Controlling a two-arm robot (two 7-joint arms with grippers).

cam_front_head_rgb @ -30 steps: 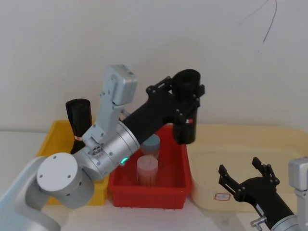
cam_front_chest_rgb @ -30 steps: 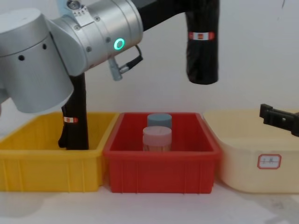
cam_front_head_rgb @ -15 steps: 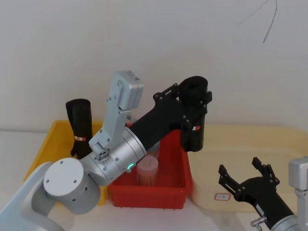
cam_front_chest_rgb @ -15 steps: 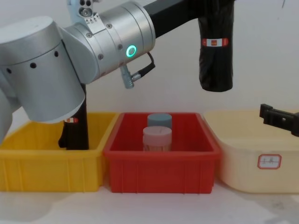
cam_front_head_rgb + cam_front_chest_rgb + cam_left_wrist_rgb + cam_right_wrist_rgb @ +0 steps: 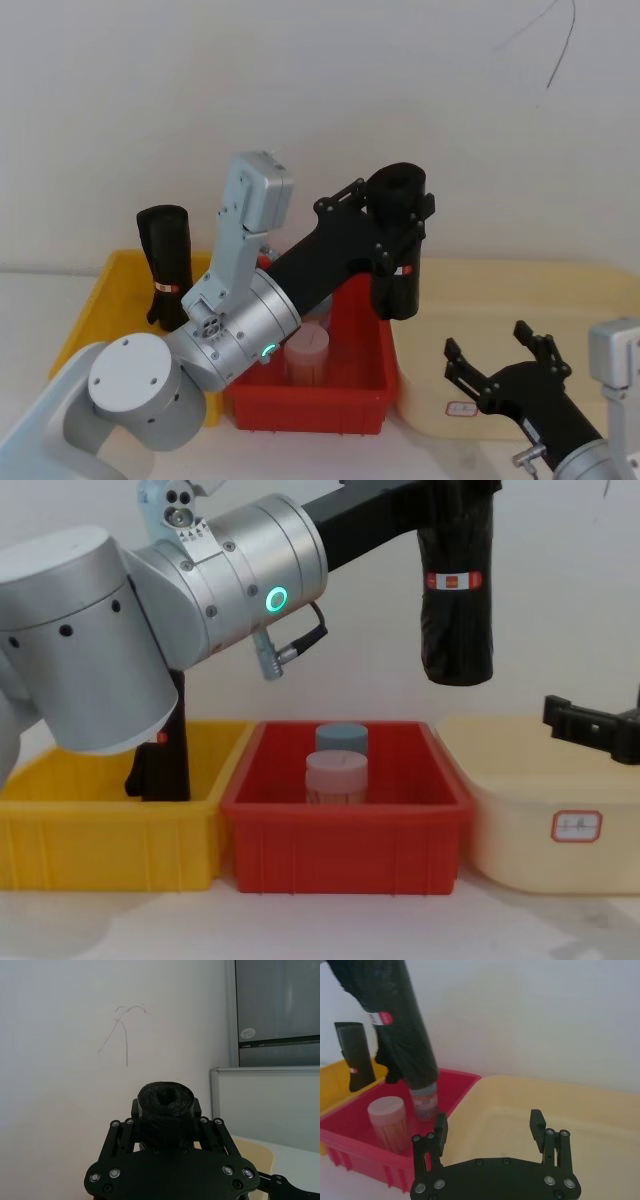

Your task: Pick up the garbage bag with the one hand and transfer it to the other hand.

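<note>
I could read no words or numbers anywhere. The red label [image 5: 455, 580] on the garbage bag [image 5: 457, 640], the tag [image 5: 165, 288] on the black roll [image 5: 166, 250] at far left, and the sticker [image 5: 577, 826] on the cream tray [image 5: 510, 845] at right were too small to make out.

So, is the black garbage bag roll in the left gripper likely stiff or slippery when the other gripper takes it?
Probably fairly stiff: the garbage bag hangs straight below the left gripper without sagging. Its glossy plastic may be slippery, so the open right gripper should likely clamp firmly.
</note>
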